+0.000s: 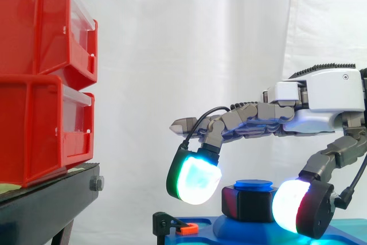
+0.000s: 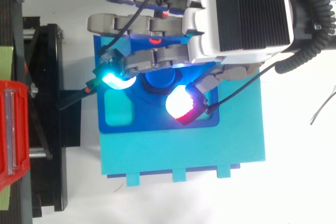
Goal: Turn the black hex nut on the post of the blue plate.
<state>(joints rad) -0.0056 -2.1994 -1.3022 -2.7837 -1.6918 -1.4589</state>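
The black hex nut [image 1: 249,203] sits on the blue post [image 1: 253,184] of the dark blue plate [image 2: 157,124], which lies on a teal base [image 2: 210,150]. My hand [image 1: 321,98] hovers level above it, reaching in from the right. One finger curls down so its cyan-green pad [image 1: 198,179] stands close against the nut's left side. The thumb's white-magenta pad [image 1: 295,207] stands by the nut's right side. From above, the post's blue cap [image 2: 160,77] shows between the finger pad [image 2: 118,80] and the thumb pad [image 2: 181,103]. The other fingers stay stretched out above the plate's far edge.
Two stacked red bins [image 1: 40,73] stand on a black stand [image 1: 46,199] to the left, a short way from the plate. A small black clamp with an orange tab [image 1: 186,229] sits at the plate's left edge. A white curtain hangs behind.
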